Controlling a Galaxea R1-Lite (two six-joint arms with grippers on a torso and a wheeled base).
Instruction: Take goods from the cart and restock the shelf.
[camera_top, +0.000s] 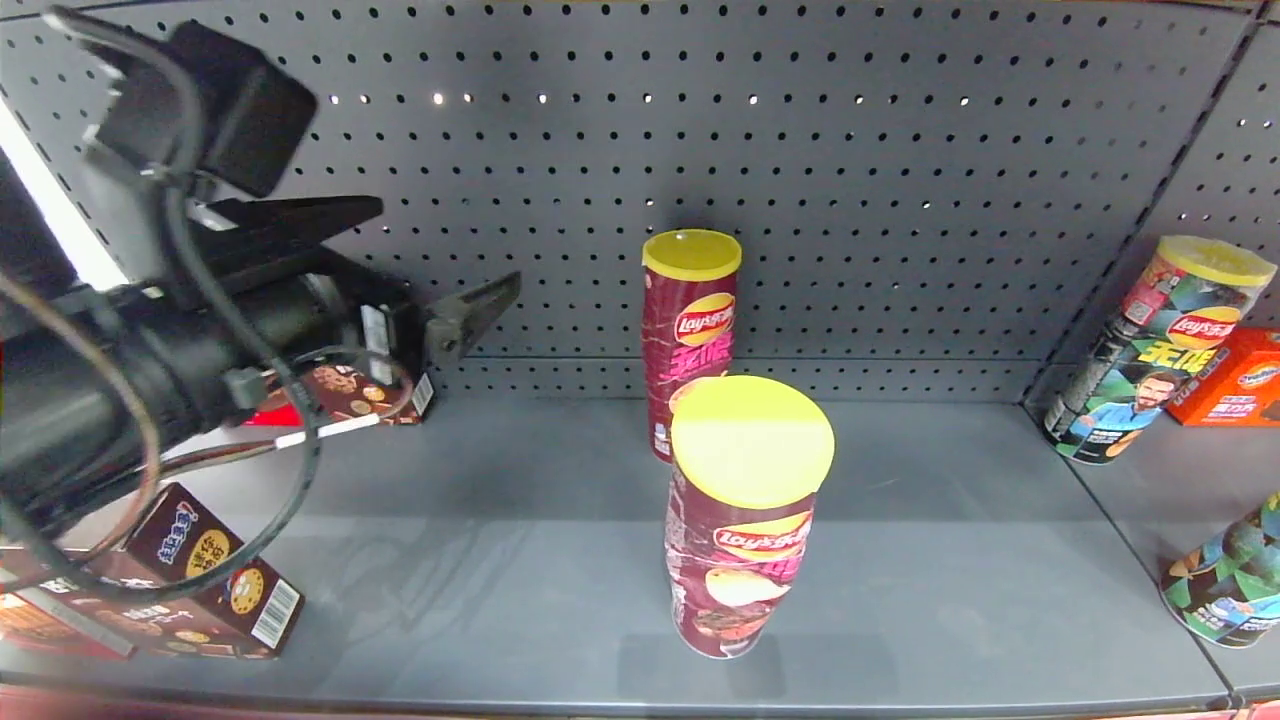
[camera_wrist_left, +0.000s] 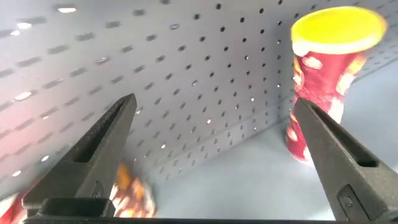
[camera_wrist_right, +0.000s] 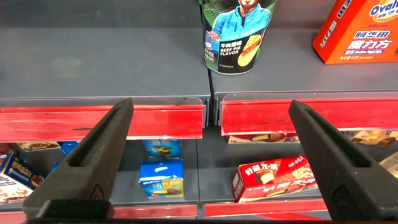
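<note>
Two maroon chip cans with yellow lids stand upright on the grey shelf (camera_top: 480, 560): one near the front (camera_top: 745, 520), one behind it by the pegboard (camera_top: 690, 335). My left gripper (camera_top: 449, 242) hovers open over the shelf's left part, left of the rear can, with nothing between its fingers. In the left wrist view this gripper (camera_wrist_left: 214, 102) faces the pegboard, and the rear can (camera_wrist_left: 329, 68) stands beyond one finger. A cookie box (camera_top: 345, 390) lies under the left arm. My right gripper (camera_wrist_right: 210, 106) is open and empty in front of the red shelf edge (camera_wrist_right: 155, 121).
Brown cookie boxes (camera_top: 215, 585) lie at the shelf's front left. In the neighbouring bay stand a green-black can (camera_top: 1160, 350), an orange box (camera_top: 1230, 380) and another can (camera_top: 1225, 580). The right wrist view has that can (camera_wrist_right: 239, 34), orange box (camera_wrist_right: 360, 28) and lower-shelf boxes (camera_wrist_right: 273, 177).
</note>
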